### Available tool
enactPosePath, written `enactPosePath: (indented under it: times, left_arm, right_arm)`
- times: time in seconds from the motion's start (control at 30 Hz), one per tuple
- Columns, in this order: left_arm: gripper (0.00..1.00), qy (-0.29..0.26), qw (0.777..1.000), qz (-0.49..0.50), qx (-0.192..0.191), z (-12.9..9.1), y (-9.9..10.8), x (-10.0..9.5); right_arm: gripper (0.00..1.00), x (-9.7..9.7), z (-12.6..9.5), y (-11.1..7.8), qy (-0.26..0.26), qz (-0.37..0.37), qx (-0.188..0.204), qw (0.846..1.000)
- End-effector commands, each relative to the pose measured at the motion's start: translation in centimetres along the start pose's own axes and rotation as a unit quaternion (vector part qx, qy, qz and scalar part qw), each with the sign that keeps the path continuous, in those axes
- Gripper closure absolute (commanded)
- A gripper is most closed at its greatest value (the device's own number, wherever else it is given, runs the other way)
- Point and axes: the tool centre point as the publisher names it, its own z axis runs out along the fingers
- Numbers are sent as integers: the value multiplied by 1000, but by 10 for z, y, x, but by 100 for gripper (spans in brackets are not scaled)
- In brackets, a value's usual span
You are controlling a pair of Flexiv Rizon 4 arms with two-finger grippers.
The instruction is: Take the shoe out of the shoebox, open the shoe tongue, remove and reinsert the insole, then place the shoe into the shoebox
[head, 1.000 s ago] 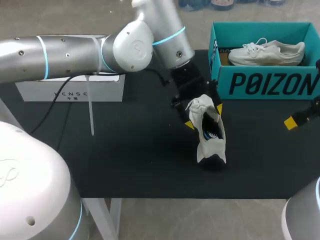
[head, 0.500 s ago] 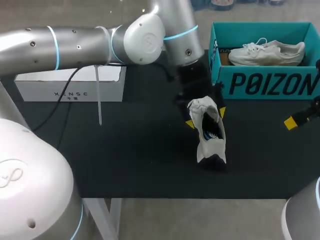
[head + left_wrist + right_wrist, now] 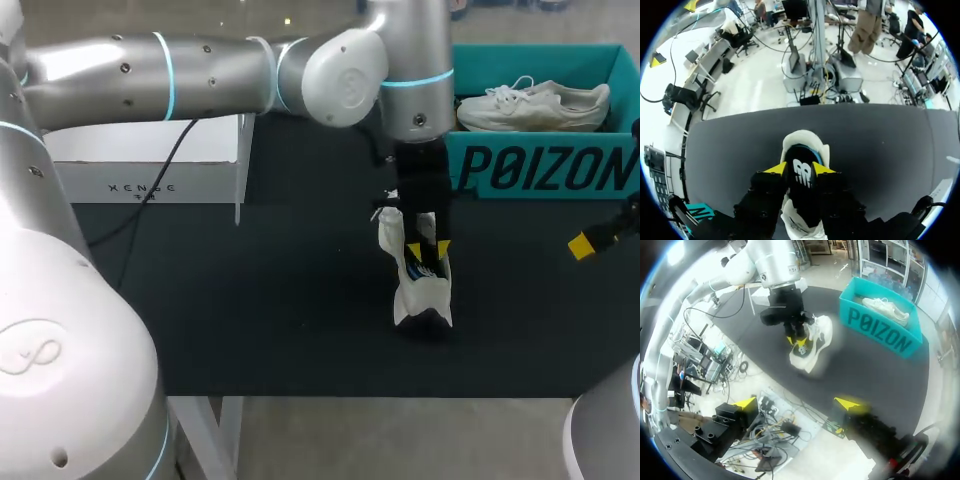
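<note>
**benchwatcher:** So where's the shoe (image 3: 415, 295) at?

**gripnerd:** It's out of the box, sitting on the black bench (image 3: 250, 300) near the middle. It's a white one with a dark inside. In the head view its heel points at the near edge and the opening faces up. It's a little way in front of the shoebox (image 3: 540, 165) and not touching it.

**benchwatcher:** And the left pincer (image 3: 428, 248)?

**gripnerd:** It's closing on the shoe. The wrist view shows both yellow tips apart around a black flap (image 3: 801, 175) with a white logo at the shoe's opening, one tip on each side. I can't tell if that flap is the tongue or the insole. The white heel sticks out ahead of the fingers. The left arm comes in from the left, reaches well past the middle, and drops almost straight down onto the shoe.

**benchwatcher:** Right side doing anything?

**gripnerd:** The right pincer (image 3: 798, 403) is released, with its tips spread wide and nothing between them. It hangs at the right edge of the bench, well apart from the shoe. Only one yellow tip shows in the head view.

**benchwatcher:** What else is on there?

**gripnerd:** The teal shoebox is at the far right with no lid on it, and a second white shoe (image 3: 530, 105) lies on its side inside. There's also a white box (image 3: 150, 175) at the far left of the bench, under the left arm.
</note>
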Motion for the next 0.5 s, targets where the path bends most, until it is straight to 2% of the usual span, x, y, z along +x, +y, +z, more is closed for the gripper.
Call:
enactPosePath:
  times: [0.03, 0.27, 0.5]
  left_arm:
    - [100, 26, 1000, -1, 6, 7, 6, -3]
    - [100, 35, 999, -1, 21, 17, 5, -3]
    - [100, 52, 997, 4, 50, 38, 1, -2]
  right_arm:
    - [0, -1, 1, 4, 1, 1, 4, 1000]
    - [0, -1, 1, 4, 1, 1, 4, 1000]
    - [0, -1, 1, 4, 1, 1, 4, 1000]
